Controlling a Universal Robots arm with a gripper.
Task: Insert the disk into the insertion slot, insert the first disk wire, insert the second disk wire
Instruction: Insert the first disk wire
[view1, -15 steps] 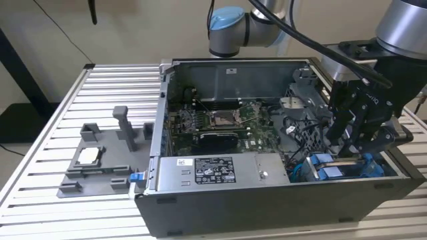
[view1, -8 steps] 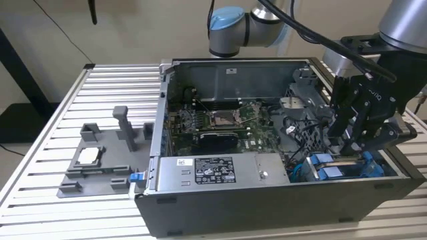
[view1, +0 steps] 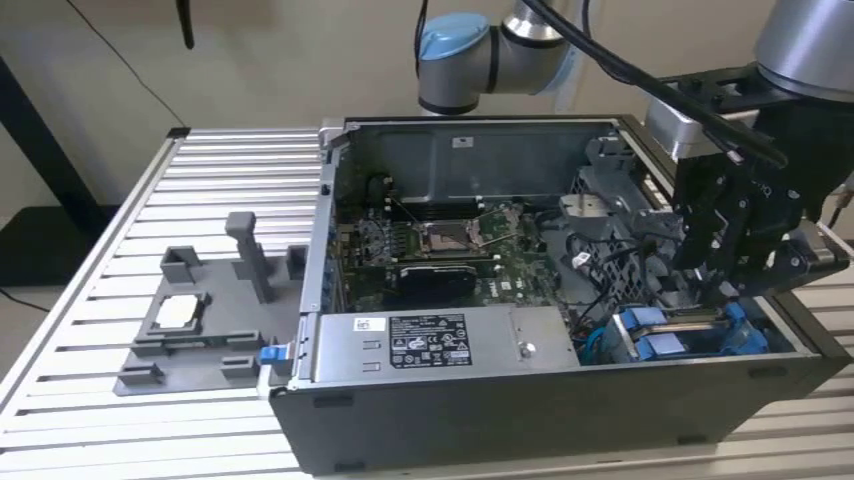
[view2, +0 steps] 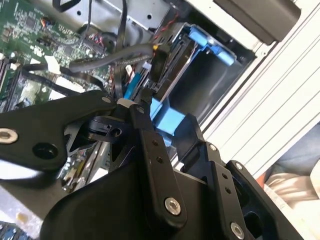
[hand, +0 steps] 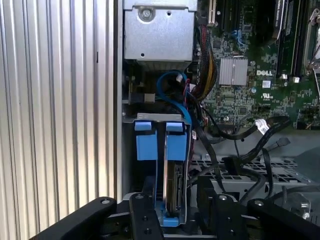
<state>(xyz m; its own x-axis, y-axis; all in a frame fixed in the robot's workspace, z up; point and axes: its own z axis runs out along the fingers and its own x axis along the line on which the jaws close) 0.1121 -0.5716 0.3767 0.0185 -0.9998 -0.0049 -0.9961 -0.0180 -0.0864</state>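
Note:
The disk (hand: 173, 186) stands edge-on in its blue carrier inside the drive bay at the corner of the open computer case (view1: 561, 410). Two blue end tabs (hand: 176, 140) sit side by side at the bay's far end. My gripper (hand: 176, 202) points down over the bay and is part open above the disk, one black finger (hand: 150, 187) on each side of the carrier. The blue carrier (view2: 169, 122) shows between the fingertips in the second wrist view. In the exterior view the gripper (view1: 714, 295) hangs over the bay at the case's right end, above the disk (view1: 687, 322). Loose black cables with connectors (hand: 260, 127) lie beside the bay.
The motherboard (view1: 441, 240) fills the case floor and the silver power supply (view1: 427, 345) sits along its front. A blue cable (hand: 167, 92) loops near the bay. A grey fixture (view1: 200, 320) stands on the slatted table (view1: 94, 300) at the exterior view's left.

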